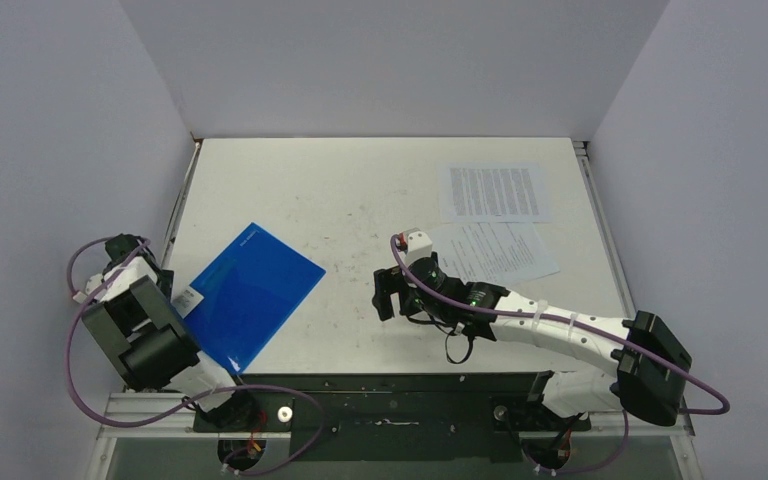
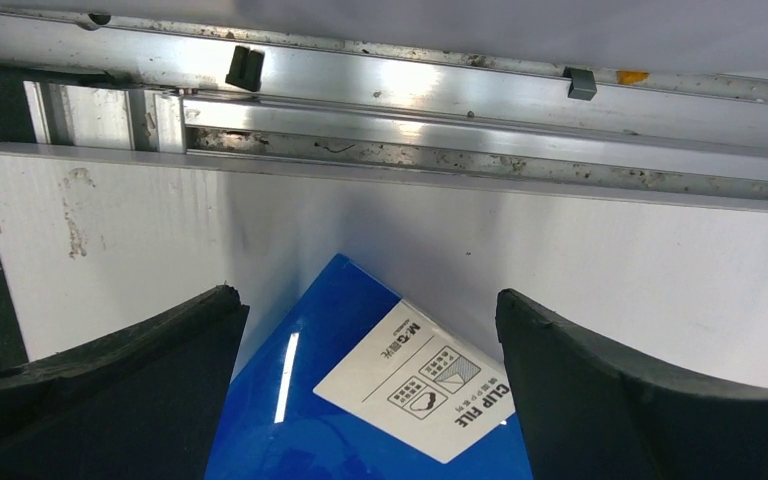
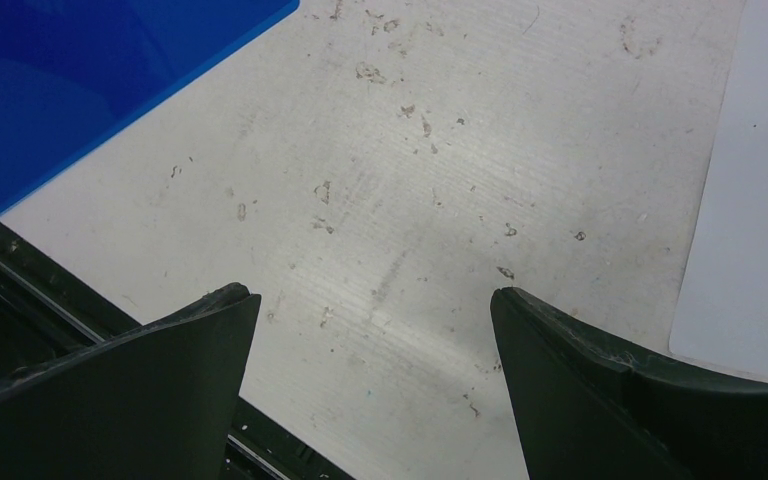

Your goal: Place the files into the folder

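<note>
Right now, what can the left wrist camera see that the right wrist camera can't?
Only the left wrist view shows the white label on the blue folder and the metal rail at the table's edge. Only the right wrist view shows a printed paper sheet. Both show the folder, the white table, and an open gripper: left gripper, right gripper.

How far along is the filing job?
Done: nothing. The thin blue plastic folder lies closed at left; both white printed paper sheets lie at right, outside it. In hand: nothing; left gripper open above the folder's white label, right gripper open above bare table. Left: open folder, load both sheets.
</note>
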Robot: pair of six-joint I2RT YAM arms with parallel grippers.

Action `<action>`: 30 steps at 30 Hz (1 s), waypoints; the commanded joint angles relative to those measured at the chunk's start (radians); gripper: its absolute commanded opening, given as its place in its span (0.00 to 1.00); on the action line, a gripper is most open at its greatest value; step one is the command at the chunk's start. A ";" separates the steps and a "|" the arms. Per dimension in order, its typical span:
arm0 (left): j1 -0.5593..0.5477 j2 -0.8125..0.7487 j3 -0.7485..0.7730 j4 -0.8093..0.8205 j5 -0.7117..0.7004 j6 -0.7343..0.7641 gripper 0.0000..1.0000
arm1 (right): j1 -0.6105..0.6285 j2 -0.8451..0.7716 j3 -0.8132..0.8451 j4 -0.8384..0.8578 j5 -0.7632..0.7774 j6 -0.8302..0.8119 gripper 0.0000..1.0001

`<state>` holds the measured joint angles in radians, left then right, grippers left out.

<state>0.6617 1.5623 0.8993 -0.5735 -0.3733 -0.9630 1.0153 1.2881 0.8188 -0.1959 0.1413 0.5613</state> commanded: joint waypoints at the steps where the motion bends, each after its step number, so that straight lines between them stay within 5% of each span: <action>1: 0.002 0.068 0.045 0.084 0.036 0.044 0.95 | 0.005 -0.005 0.000 0.042 0.009 0.008 0.90; 7: -0.045 0.134 0.072 0.072 0.060 0.083 0.84 | 0.005 0.007 0.001 0.049 0.001 0.007 0.90; 19: -0.242 0.097 0.054 0.033 0.067 0.073 0.83 | 0.003 0.007 -0.008 0.040 0.030 0.026 0.90; 30: -0.391 -0.069 -0.109 0.054 0.122 0.015 0.88 | 0.000 0.008 -0.046 0.019 0.071 0.096 0.90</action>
<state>0.3099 1.5532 0.8387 -0.5282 -0.3099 -0.9119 1.0153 1.3052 0.7971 -0.1963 0.1734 0.6106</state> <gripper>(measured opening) 0.873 0.898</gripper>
